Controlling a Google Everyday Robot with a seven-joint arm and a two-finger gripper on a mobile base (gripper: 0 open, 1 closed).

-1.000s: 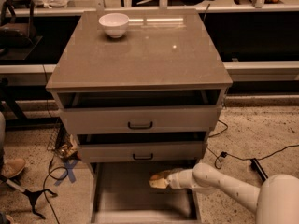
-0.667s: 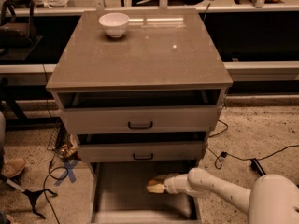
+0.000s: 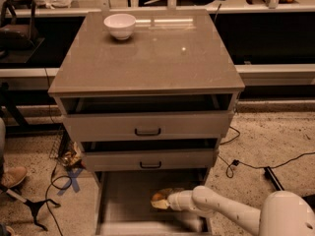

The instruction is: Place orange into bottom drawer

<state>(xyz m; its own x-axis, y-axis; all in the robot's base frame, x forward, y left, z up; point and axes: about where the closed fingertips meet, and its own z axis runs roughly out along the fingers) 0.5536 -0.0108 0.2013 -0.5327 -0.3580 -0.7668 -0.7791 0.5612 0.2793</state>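
Note:
The bottom drawer (image 3: 125, 205) is pulled out under the cabinet, its flat grey floor showing. My gripper (image 3: 160, 200) reaches in from the right over the drawer's middle right and is shut on the orange (image 3: 157, 197), which shows as a small round orange shape between the fingers. The white arm (image 3: 221, 211) runs back to the lower right corner. The orange is low over the drawer floor; I cannot tell whether it touches it.
A white bowl (image 3: 120, 25) stands at the back left of the cabinet top (image 3: 147, 58). The two upper drawers (image 3: 147, 127) with black handles are slightly open. Cables (image 3: 256, 166) lie on the floor to the right, a tripod leg and a shoe (image 3: 12, 177) to the left.
My gripper with the orange has moved a little left and lower, further into the bottom drawer.

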